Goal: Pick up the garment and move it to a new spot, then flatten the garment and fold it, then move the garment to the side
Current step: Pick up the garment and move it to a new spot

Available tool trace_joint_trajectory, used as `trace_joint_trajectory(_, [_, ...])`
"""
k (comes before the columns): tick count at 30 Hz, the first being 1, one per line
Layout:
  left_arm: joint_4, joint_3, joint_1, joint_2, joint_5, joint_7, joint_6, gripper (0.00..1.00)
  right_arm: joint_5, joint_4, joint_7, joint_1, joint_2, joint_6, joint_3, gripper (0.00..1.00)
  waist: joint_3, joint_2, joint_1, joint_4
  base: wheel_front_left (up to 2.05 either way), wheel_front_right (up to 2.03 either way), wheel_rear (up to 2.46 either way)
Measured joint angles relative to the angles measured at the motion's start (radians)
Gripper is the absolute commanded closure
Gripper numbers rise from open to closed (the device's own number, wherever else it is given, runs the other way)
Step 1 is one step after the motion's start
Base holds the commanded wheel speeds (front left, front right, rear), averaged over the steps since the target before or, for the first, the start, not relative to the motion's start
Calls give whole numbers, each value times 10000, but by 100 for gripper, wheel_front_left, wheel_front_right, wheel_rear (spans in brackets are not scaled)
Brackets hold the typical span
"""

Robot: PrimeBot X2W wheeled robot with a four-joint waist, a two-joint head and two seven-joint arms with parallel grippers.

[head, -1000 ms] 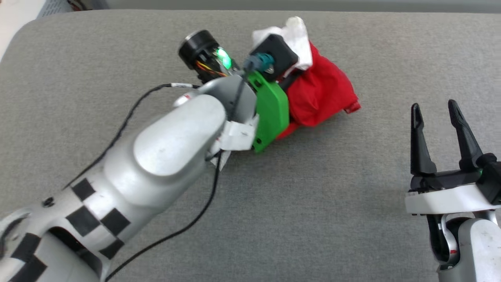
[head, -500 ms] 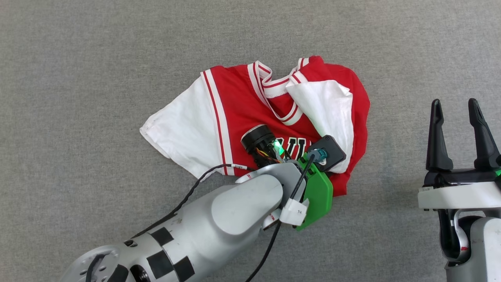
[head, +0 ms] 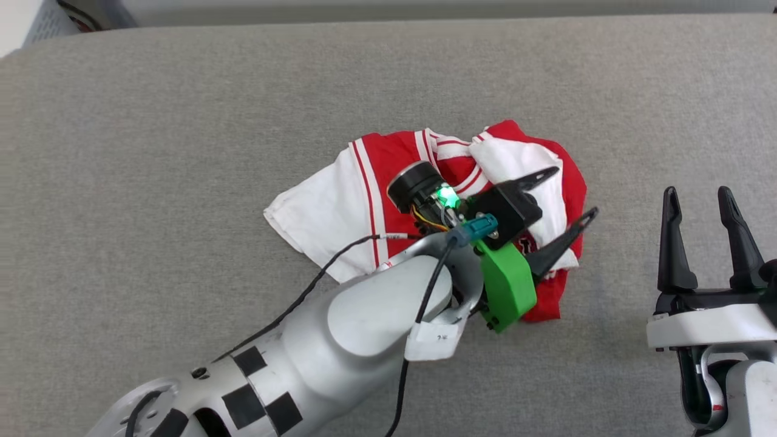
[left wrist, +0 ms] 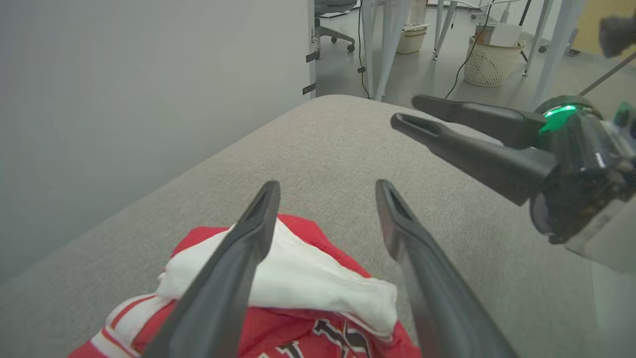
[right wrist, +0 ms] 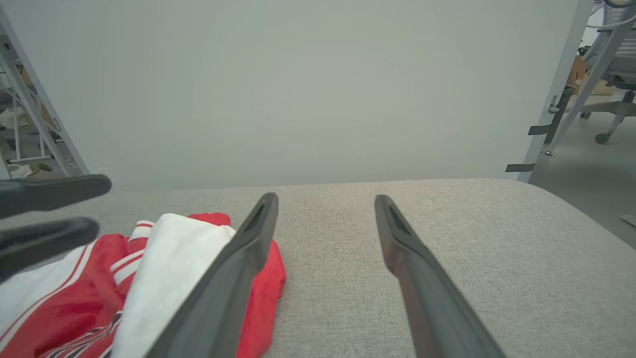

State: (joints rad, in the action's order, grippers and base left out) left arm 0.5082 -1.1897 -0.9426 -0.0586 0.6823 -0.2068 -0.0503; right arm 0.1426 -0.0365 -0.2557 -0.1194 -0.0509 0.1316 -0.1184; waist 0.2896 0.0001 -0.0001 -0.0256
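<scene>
Garment (head: 364, 182): red shirt, white sleeves, lies crumpled on grey pad (head: 182, 121), near middle. One white sleeve (head: 315, 209) spread out toward robot's left. Other sleeve (head: 516, 161) folded over red part. Black letters (left wrist: 343, 334) peek out, partly hidden.

Left gripper (head: 575, 192) over right part of garment, fingers wide apart, nothing between them. Fingers do not touch cloth.

Right gripper (head: 696, 193) off to right, apart from garment, over bare pad. Fingers wide apart too, holding nothing.

Left end effector (head: 575, 190) and right end effector (head: 696, 193) gape.
</scene>
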Motion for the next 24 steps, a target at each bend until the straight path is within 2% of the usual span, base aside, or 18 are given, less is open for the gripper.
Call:
trace_joint_trajectory(3, [-604,548,114,-382,-2,-276,591,0,-4,19,0,107,6,0,15,0,-361,0,0,245,0,0,0])
trace_joint_trajectory(7, [-1306,1544,644,-1321,-134,-454,1603,0,-2,52,0,308,8,0,42,0,-797,0,0,563,0,0,0])
trace_joint_trajectory(11, [-2203,2930,1618,-2261,-376,-491,2374,0,0,61,0,460,12,0,48,0,-1148,0,0,842,0,0,0])
trace_joint_trajectory(15, [-3056,4516,2994,-2874,-955,-493,2989,0,17,56,0,638,12,0,40,0,-1413,0,0,1050,0,0,0])
trace_joint_trajectory(19, [-3712,6138,4456,-3212,-1611,-493,3390,0,19,44,0,747,13,0,86,0,-1586,0,0,1177,0,0,0])
trace_joint_trajectory(24, [-4265,7783,6160,-3193,-2278,-493,3432,0,31,50,0,792,13,0,182,0,-1699,-1,0,1197,0,0,0])
